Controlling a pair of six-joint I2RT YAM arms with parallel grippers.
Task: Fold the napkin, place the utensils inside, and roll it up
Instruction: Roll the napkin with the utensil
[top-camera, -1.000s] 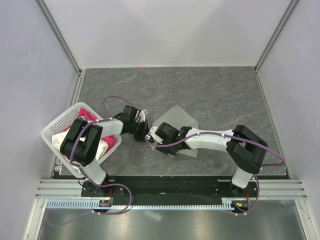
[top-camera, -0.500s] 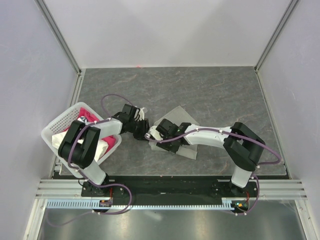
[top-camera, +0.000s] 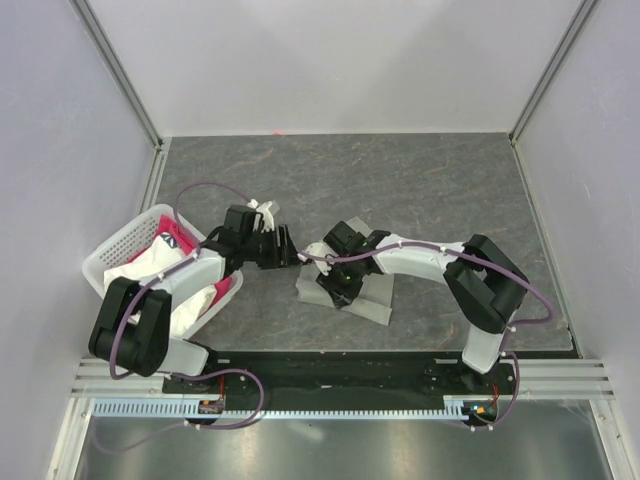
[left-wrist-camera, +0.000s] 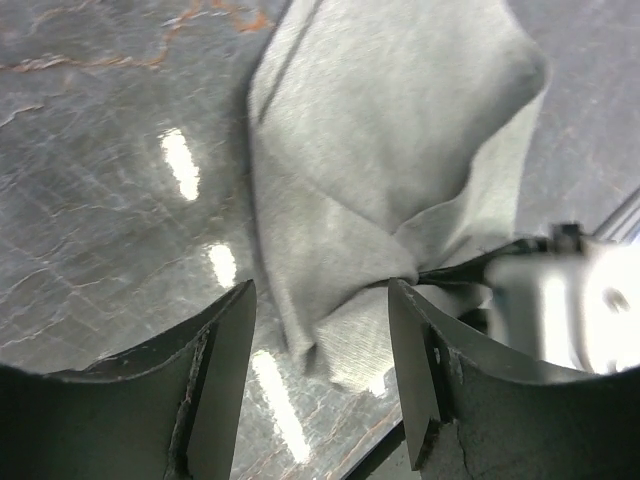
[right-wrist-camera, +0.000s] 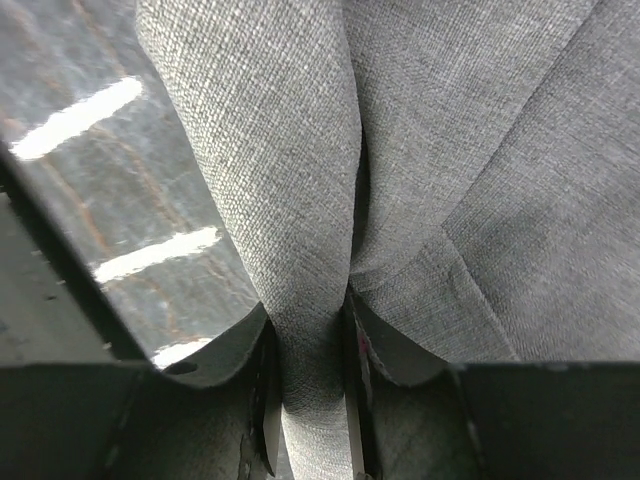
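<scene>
Looked like early days. On the table (top-camera: 400, 180), just 6 o'clock of centre, found the napkin (top-camera: 368, 298) rumpled, fold unfinished. Had the right gripper (right-wrist-camera: 305, 400) pinched on a ridge of it, and the left gripper (left-wrist-camera: 320, 340) at its 9 o'clock spread wide, grasping nothing. Spotted no utensils, nothing rolled.

Bright, even overhead light; the top view is sharp. White glare streaks cross the glossy table (left-wrist-camera: 180, 165) in both wrist views, where the napkin (right-wrist-camera: 450, 120) looks crisp but the left gripper's fingers (left-wrist-camera: 220, 370) are dark.
</scene>
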